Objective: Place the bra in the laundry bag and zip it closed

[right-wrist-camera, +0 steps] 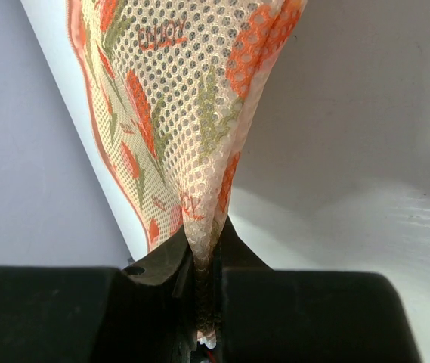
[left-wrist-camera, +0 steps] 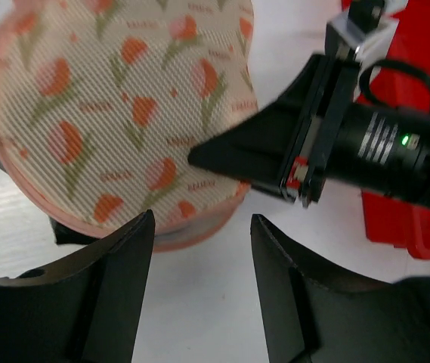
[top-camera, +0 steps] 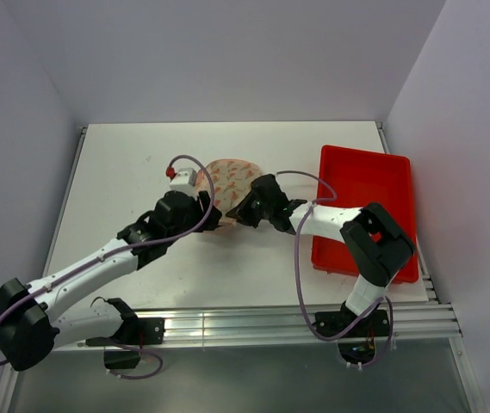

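The laundry bag (top-camera: 230,182) lies folded on the table, one printed lobe on top; it also shows in the left wrist view (left-wrist-camera: 116,113). My right gripper (top-camera: 236,213) is shut on a pinch of the bag's mesh (right-wrist-camera: 199,113) at its near-right edge; its jaws meet on the fabric (right-wrist-camera: 205,302). My left gripper (left-wrist-camera: 202,227) is open and empty, just in front of the bag's near rim, in the top view (top-camera: 212,217) beside the right one. Small black bits (left-wrist-camera: 69,231) poke out under the bag's rim; I cannot tell whether they are the bra.
A red plastic tray (top-camera: 367,206) stands at the right of the table, right next to the right arm; it also shows in the left wrist view (left-wrist-camera: 403,219). Grey walls close in the table's back and sides.
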Tool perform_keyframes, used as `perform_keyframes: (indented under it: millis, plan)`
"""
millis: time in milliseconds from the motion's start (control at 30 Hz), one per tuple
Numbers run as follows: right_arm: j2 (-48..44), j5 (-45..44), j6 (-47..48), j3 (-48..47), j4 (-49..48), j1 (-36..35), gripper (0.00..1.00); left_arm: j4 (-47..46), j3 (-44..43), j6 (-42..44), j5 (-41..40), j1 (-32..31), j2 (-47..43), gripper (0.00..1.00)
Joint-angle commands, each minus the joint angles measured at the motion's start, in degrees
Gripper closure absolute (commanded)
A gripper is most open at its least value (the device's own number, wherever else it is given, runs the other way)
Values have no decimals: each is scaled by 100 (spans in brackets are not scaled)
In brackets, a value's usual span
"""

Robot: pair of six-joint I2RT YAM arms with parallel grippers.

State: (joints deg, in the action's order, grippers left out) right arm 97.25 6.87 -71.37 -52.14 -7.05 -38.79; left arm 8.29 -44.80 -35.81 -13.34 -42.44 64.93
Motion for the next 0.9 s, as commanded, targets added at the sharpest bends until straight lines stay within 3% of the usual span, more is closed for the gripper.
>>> perform_keyframes:
  millis: [0,100,400,700,867]
  plan:
    - [-163,-99,-131,-244,160,-33,100,-1102,620,-416,737,-54,-121,40]
    - [-93,-46,-201,-183,-7,-59,100,-1146,797,-776,536,-159,20,39]
    - [22,59,-237,-68,-332,-85,100,-1366,1245,-1929,-28,-309,-86,21]
    - [-13,86,-228,37,-543,-85,100,-1287,1359,-2930,51,-301,-103,19]
    - [39,112,-219,28,-631,-85,100,-452,1183,-3370,69,-301,-155,20]
